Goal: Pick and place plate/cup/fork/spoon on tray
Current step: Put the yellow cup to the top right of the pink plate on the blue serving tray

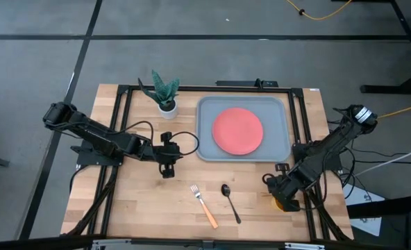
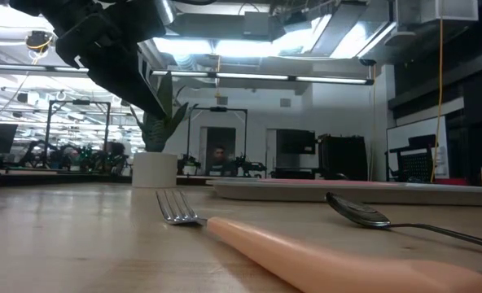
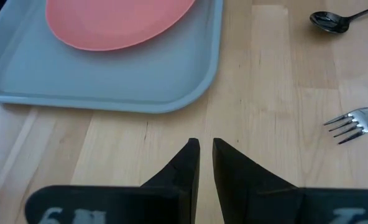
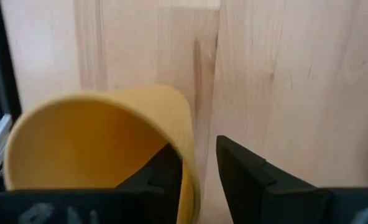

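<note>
Right wrist view: cup [image 4: 103, 149] wall between right jaws.

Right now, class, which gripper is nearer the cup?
Right. The right gripper is part open around the cup wall at the table's near right edge; the left gripper is across the table, left of the fork.

Past the left hand [image 3: 206, 155], nearly closed, the plate [image 3: 115, 22] sits on the tray [image 3: 109, 78], spoon [image 3: 339, 20] and fork [image 3: 355, 123] alongside.

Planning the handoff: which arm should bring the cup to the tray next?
Right. The right gripper already straddles the cup wall near the table's right edge; the left gripper is shut, empty, beside the tray.
</note>
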